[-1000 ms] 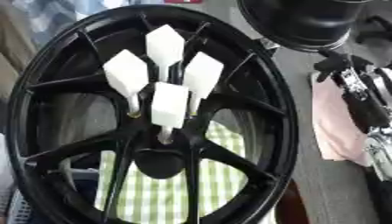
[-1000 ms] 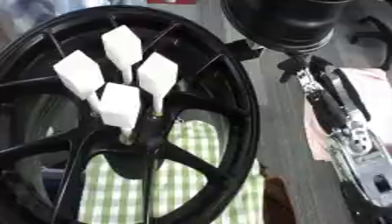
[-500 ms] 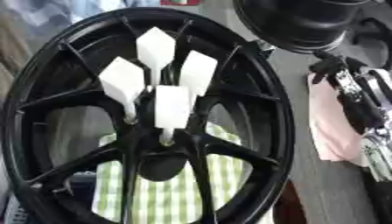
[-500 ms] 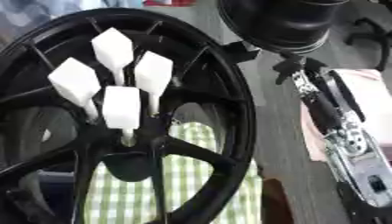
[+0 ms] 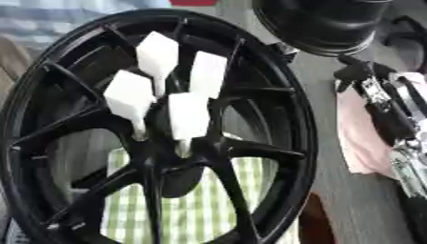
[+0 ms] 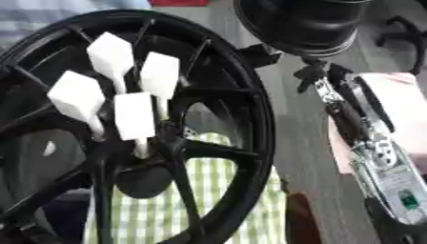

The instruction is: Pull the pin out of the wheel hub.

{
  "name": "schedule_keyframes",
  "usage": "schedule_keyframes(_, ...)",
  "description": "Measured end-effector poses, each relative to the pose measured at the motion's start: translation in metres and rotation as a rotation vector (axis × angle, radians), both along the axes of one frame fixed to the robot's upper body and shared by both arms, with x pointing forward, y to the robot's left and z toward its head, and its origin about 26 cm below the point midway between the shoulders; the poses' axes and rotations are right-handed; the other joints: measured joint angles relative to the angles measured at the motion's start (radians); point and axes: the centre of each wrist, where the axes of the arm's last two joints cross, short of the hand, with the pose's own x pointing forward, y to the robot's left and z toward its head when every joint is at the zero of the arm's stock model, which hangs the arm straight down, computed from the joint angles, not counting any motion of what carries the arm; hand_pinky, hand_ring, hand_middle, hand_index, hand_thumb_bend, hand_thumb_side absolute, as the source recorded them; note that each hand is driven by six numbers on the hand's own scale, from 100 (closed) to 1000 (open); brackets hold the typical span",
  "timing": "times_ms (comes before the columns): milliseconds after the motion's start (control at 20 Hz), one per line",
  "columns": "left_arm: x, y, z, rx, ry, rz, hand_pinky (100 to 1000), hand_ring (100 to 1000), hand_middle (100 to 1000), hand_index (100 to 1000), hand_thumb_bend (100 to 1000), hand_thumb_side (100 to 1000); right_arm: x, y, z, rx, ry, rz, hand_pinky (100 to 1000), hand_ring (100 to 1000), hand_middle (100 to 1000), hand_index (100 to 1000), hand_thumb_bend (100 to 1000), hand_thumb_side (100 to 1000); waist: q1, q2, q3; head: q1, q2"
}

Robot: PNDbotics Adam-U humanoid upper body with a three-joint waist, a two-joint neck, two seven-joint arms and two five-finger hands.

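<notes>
- A big black wheel hub lies flat and fills most of the view.
- Under it lies a green and white checked cloth.
- The robot's right arm shows at the right side, over a pink cloth. I cannot tell if its hand is spread or curled.
- Four white pins with flat block tops stick out of the middle of the wheel hub, close together.

Four pins stand in the wheel hub, over a cloth; robot arm lies right.
</notes>
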Motion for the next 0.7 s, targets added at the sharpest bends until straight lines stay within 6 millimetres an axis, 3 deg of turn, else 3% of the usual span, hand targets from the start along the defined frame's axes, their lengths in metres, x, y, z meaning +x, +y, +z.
schedule_keyframes(50, 0.0, 0.005, 0.006, 0.06, -0.023, -0.001, 781, 639, 616, 751, 228, 662, -0.001, -0.002, 0.0, -0.014, -0.001, -0.001, 901, 979, 429, 627, 100, 674, 0.005, -0.008, 0.0, -0.002, 0.003)
schedule_keyframes(100, 0.001, 0.011, 0.014, 0.125, -0.048, -0.004, 781, 643, 619, 753, 301, 811, -0.002, -0.003, 0.001, -0.027, -0.001, -0.002, 901, 979, 429, 627, 100, 672, 0.01, -0.015, 0.0, -0.005, 0.006)
schedule_keyframes(150, 0.001, 0.015, 0.022, 0.193, -0.072, -0.008, 781, 646, 622, 756, 242, 649, -0.003, -0.004, 0.001, -0.038, -0.001, -0.002, 901, 979, 429, 627, 100, 674, 0.014, -0.02, 0.0, -0.009, 0.007)
schedule_keyframes(450, 0.003, 0.032, 0.083, 0.563, -0.175, -0.042, 783, 675, 683, 780, 284, 676, -0.006, -0.007, 0.0, -0.076, 0.002, -0.003, 901, 976, 430, 628, 100, 669, 0.025, -0.037, 0.006, -0.023, 0.011)
schedule_keyframes(700, -0.001, 0.03, 0.129, 0.834, -0.157, -0.073, 781, 682, 679, 784, 304, 683, -0.007, -0.008, 0.0, -0.09, 0.003, -0.006, 901, 977, 428, 627, 100, 672, 0.03, -0.04, 0.006, -0.026, 0.025)
